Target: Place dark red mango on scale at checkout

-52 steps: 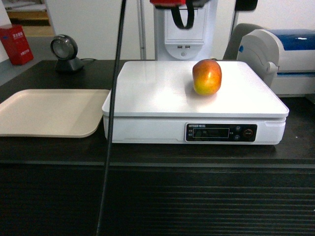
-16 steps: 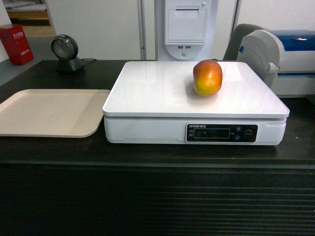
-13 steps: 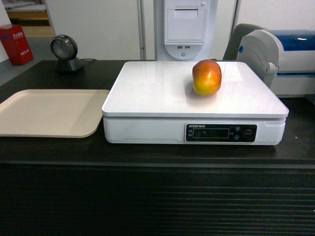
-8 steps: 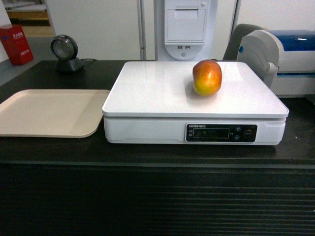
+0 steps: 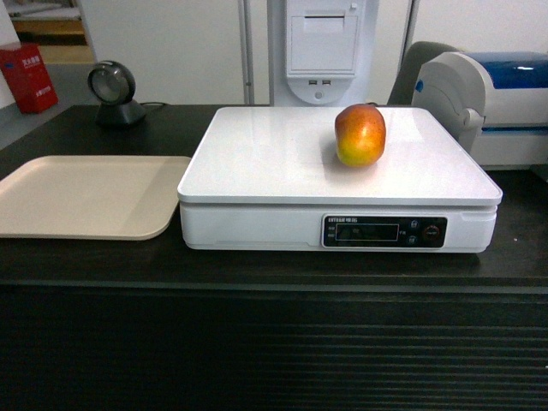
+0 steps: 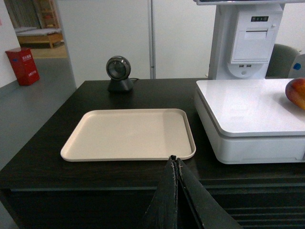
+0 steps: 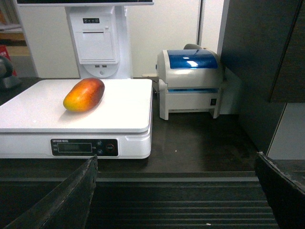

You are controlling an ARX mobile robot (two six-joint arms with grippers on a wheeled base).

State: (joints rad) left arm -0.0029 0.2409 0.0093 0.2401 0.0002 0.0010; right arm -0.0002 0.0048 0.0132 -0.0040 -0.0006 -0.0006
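The head view showed neither arm. Only the left wrist view showed the left gripper [image 6: 174, 160], its dark jaws pressed together into one point at the table's near edge, holding nothing. Only the right wrist view showed the right gripper [image 7: 178, 188], its two dark fingers [image 7: 71, 195] set wide at the bottom corners with nothing between them.

The fist-sized oval dark red mango [image 5: 360, 134] lay on the glossy platform of the large flat white electronic scale [image 5: 274, 163], right of centre and toward the back. From the head view it looked nearly round, end-on. The right wrist view [image 7: 84, 94] gave its long axis: flat on its side, the dark red end pointing back and right, the orange-yellow end forward and left. The left wrist view caught only its red edge [image 6: 296, 93] at the frame border.

The scale stood on the long dark brown-black checkout table [image 5: 257, 270] with a ribbed front. Just left of it lay a flat beige tray [image 5: 86, 195] with nothing in it. A small round black scanner [image 5: 113, 92] stood behind the tray, and a white and blue label printer [image 7: 189, 83] sat right of the scale.
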